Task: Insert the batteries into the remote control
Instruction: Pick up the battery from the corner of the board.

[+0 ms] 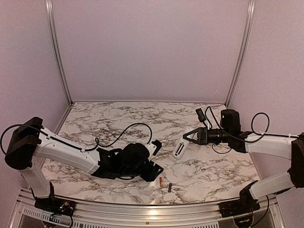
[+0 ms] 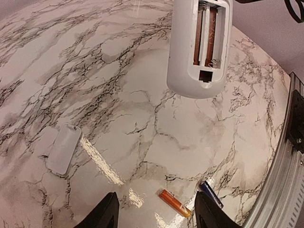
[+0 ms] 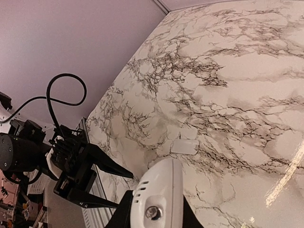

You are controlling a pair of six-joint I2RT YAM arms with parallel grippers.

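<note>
**Battery loading, approach stage.** The small white rectangular plastic remote control (image 2: 199, 47) is shown pinched near one end by the right hand (image 3: 156, 213). It is held raised above the marble-patterned counter (image 1: 118, 123). Its back is turned toward the left arm, so that the open battery bay, with two bare slots and spring contacts, is presented for insertion.

The left hand (image 2: 156, 216) is seen low over the near edge of the counter, its fingers (image 2: 105, 213) spread and nothing between them. It is judged to be lined up for a pick.

The slim orange-copper cylindrical battery (image 2: 175, 203) is laid flat just ahead of the gap. The slim dark cylindrical battery (image 2: 211, 194) is laid near it, not touching. The latter may be black or dark blue; the glare in the wrist view leaves this unsettled.

The pale rounded plastic battery cover (image 2: 64, 148) is left flat on the counter, well apart from both cells, presumably so that the pick is not obstructed.

Neither slot is yet filled. A narrow, level pinch across the orange cell is thought to be called for next.
</note>
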